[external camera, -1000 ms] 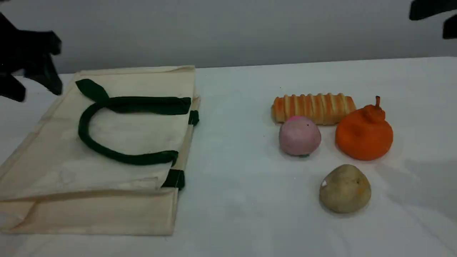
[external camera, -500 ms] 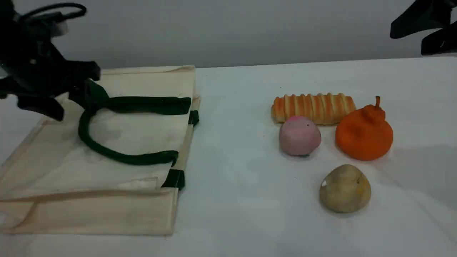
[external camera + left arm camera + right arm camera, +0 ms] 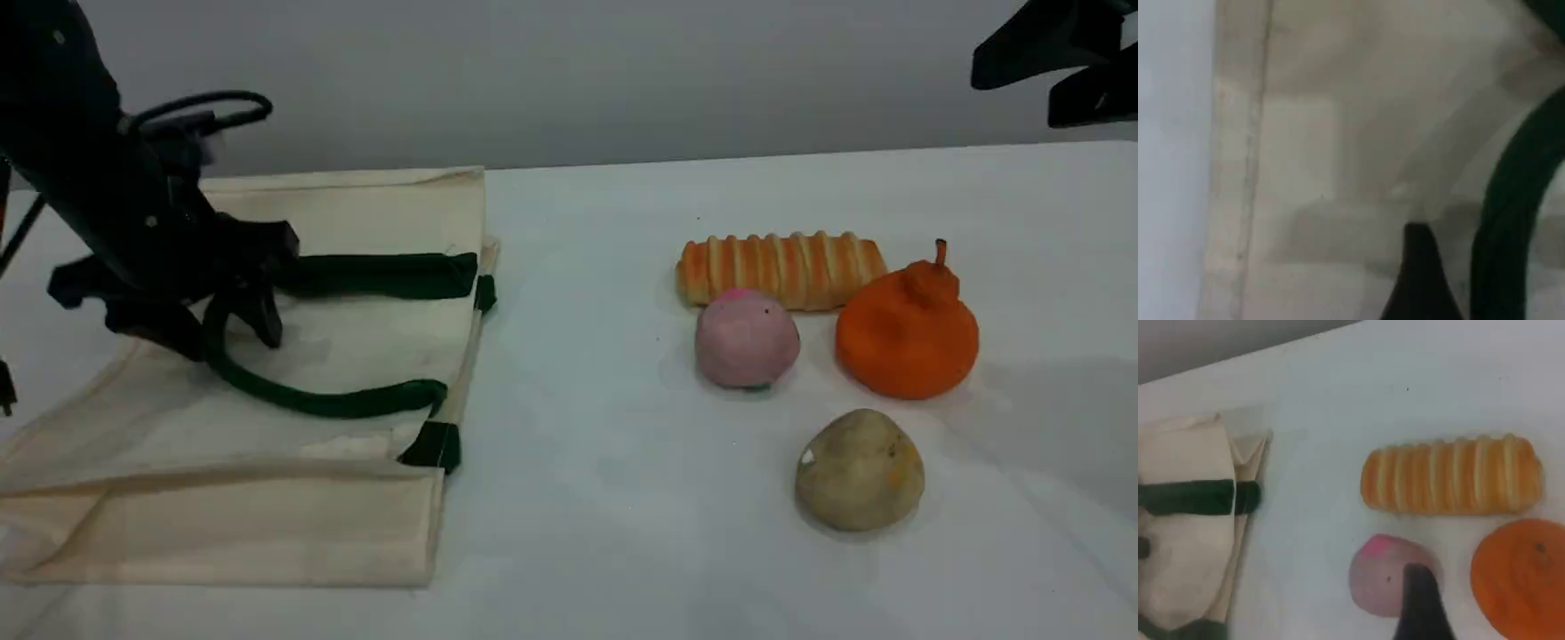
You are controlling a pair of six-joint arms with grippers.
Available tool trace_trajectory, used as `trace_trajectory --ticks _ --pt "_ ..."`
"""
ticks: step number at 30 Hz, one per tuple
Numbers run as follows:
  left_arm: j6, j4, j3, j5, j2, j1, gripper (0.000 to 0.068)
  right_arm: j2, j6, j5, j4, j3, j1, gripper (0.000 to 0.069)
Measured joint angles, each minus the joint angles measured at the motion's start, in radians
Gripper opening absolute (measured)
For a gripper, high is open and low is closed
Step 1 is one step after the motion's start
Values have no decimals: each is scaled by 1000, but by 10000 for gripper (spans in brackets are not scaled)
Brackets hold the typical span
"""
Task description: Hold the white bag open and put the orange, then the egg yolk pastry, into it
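The white bag [image 3: 356, 209] lies flat on the table's left, its mouth facing right and a dark green handle [image 3: 329, 404] looped on top. My left gripper [image 3: 227, 338] stands open low over that loop, a finger on either side of the strap's left bend. The left wrist view shows canvas [image 3: 1338, 133], the strap [image 3: 1511, 220] and one fingertip [image 3: 1421, 280]. At the right sit the orange [image 3: 907, 333] and, nearer the front, the potato [image 3: 859, 471]. High at the top right corner my right gripper [image 3: 1049, 80] hangs open and empty, well above the orange [image 3: 1525, 573].
A long striped bread roll [image 3: 781, 269] lies behind a pink ball [image 3: 745, 340], both just left of the orange. White tabletop [image 3: 605, 400] separates the bag from the food. The right wrist view shows the roll [image 3: 1451, 477], the ball [image 3: 1378, 577] and the bag's rim [image 3: 1238, 453].
My left arm has swung right and down from the table's left edge onto the bag's handle loop. The right gripper came a little further into view, then held still.
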Motion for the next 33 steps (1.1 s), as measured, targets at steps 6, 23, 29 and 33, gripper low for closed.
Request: trace_trajectory --ticks 6,23,29,33 --pt "31 -14 -1 4 13 -7 447 0 0 0 0 0 0 427" --pt "173 -30 -53 146 -44 -58 68 0 1 54 0 1 0 426" --pt "297 -137 -92 266 -183 -59 68 0 1 42 0 2 0 426" --pt "376 -182 -92 356 -298 -59 68 0 1 5 0 2 0 426"
